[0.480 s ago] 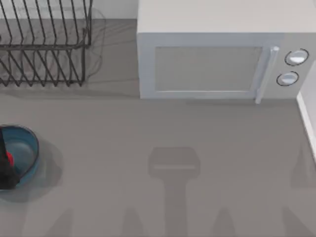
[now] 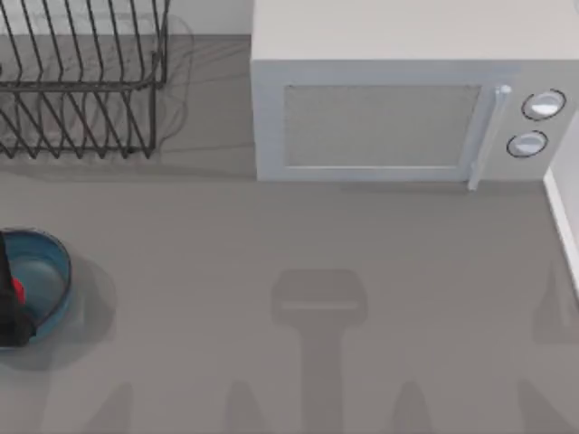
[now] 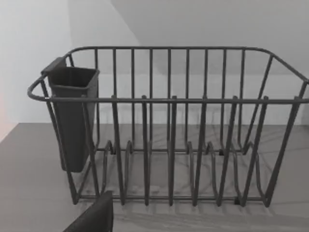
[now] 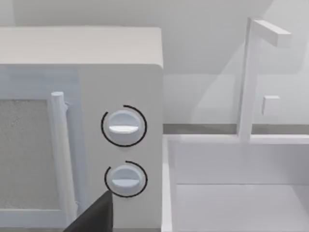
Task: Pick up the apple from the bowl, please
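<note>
Sitting in blue bowl (image 2: 56,271) at table's far-left edge: red apple (image 2: 17,289), dark left gripper (image 2: 9,303) above the bowl. Finger state: cannot tell. Left arm nearer; right arm parked, facing microwave (image 4: 82,121).

Grey table (image 2: 298,235). On it: blue bowl (image 2: 56,271) at the left edge, dark wire dish rack (image 2: 81,86) with a cutlery cup (image 3: 72,116) at back left, white microwave (image 2: 398,108) at back right with two round knobs (image 4: 124,126).
</note>
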